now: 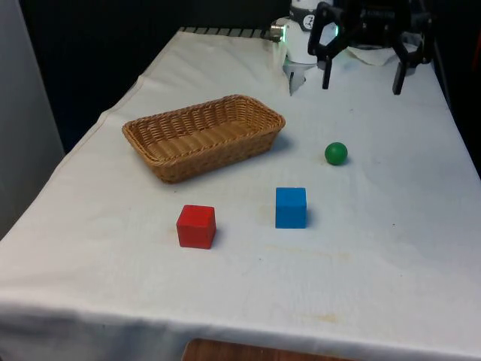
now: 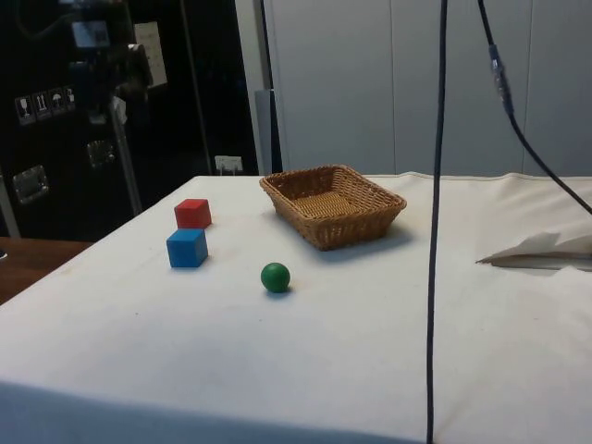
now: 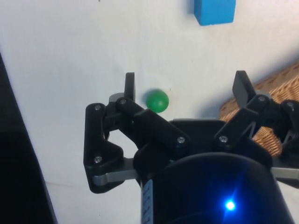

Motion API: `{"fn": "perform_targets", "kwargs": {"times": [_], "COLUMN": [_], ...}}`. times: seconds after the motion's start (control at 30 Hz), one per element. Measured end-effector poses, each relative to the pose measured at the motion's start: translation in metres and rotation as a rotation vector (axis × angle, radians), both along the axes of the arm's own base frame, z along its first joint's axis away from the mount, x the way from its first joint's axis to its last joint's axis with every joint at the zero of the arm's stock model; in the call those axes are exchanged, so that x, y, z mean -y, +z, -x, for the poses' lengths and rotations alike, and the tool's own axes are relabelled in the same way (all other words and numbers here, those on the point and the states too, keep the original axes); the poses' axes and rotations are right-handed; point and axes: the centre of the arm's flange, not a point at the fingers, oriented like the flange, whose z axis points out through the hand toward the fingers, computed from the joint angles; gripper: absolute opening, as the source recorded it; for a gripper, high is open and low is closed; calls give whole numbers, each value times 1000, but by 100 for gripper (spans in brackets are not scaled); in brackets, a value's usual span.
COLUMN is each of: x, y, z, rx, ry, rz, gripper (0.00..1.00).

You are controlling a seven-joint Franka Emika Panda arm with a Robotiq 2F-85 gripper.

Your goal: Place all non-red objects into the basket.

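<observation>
Tool (image 1: 362,79) hangs high above the far end of the counter (image 1: 376,286), fingers spread wide apart, nothing between them. In the wrist view the tool (image 3: 186,88) looks down on the cloth with both fingertips clear of every object.

Ball (image 1: 336,153), green: on the cloth below the tool and toward the near side, just inside one fingertip (image 3: 129,85) in the wrist view (image 3: 156,100), not touched. In the side view the ball (image 2: 275,277) sits alone on open cloth.

Blue cube (image 1: 291,207): farther out from the tool than the ball, on the near side, well apart from the fingers; part of it shows in the wrist view (image 3: 215,11) and it lies beside the red cube in the side view (image 2: 187,248).

Red cube (image 1: 196,226): beyond the blue cube from the tool, off toward the front view's left; side view (image 2: 192,214) shows it apart from the blue one.

Basket (image 1: 154,143): wicker, upright, nothing inside, off to the tool's side toward the front view's left. Its rim shows by the other fingertip in the wrist view (image 3: 280,88). Side view (image 2: 365,227) puts it near the ball but not touching
</observation>
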Motion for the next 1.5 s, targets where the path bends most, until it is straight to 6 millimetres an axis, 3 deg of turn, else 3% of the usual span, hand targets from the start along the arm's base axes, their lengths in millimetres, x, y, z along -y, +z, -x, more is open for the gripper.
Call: {"fn": "perform_targets", "kwargs": {"times": [0.87, 1.5], "x": [-13, 33], "y": [-19, -45], "z": [-17, -15], "rx": [14, -6], "ry": [12, 4], "rz": [15, 3], "gripper": [100, 100]}}
